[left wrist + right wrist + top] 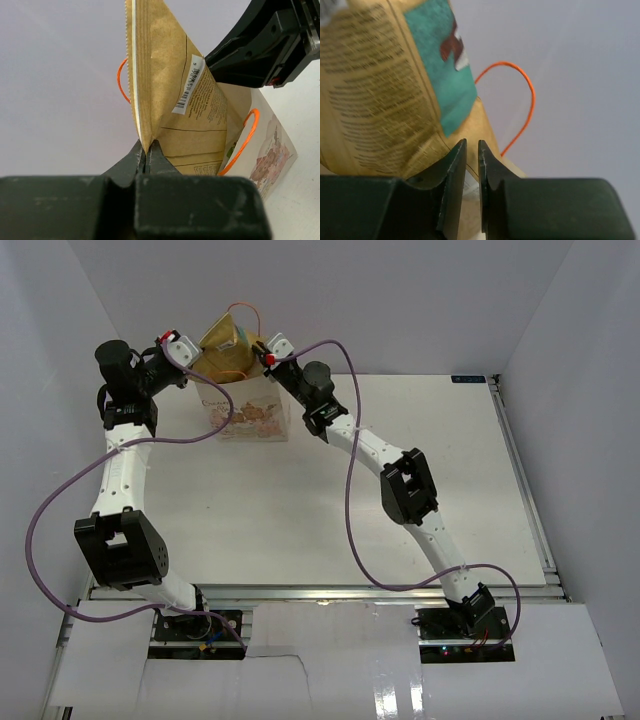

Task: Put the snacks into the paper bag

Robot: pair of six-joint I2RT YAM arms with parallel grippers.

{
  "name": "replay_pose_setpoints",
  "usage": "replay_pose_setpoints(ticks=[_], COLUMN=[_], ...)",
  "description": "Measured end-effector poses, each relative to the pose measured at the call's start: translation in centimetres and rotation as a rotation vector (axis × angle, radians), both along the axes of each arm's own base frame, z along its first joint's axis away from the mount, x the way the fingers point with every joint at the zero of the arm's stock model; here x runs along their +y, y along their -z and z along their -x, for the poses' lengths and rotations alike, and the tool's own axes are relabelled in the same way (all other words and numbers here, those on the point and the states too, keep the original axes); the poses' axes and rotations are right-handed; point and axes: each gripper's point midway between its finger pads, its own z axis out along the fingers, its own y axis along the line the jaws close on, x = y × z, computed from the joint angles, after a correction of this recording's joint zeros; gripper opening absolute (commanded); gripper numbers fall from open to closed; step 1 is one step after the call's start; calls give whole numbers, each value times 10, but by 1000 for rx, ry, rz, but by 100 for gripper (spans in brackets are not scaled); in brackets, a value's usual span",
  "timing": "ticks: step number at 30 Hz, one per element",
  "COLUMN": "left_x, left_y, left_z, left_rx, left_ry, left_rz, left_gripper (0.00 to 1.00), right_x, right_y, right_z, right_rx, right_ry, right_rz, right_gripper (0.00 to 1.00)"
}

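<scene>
Top view: small cream paper bag [250, 418] at the white surface's [420, 440] far edge, left of centre, large tan crinkly pouch [226, 338] protruding; left wrist view: left tool [146, 150] clamped on the pouch seam, white barcode label [189, 85] print illegible; right wrist view: right tool [472, 147] nearly closed, grip indeterminate.

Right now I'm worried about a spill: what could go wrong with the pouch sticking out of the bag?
The tan pouch stands tall above the paper bag, pinched only at its edge by the left gripper; released, it may tip the bag. The orange cord handle near the right gripper could snag.
</scene>
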Motion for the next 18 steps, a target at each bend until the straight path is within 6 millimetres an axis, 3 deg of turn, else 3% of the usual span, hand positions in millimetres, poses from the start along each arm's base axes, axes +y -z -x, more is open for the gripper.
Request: replay_pose_setpoints(ticks=[4, 10, 18], left_x=[1, 0, -6], left_y=[-2, -25, -47], left_z=[0, -2, 2], left_rx=[-4, -51, -108], left_ry=[-3, 7, 43], left_rz=[6, 37, 67], left_gripper=[0, 0, 0], right_x=[-14, -25, -4], right_y=[10, 14, 17], right_z=[-11, -11, 17], right_rx=[40, 57, 74], right_ry=[-19, -131, -261], right_rz=[5, 55, 104], right_gripper=[8, 8, 8])
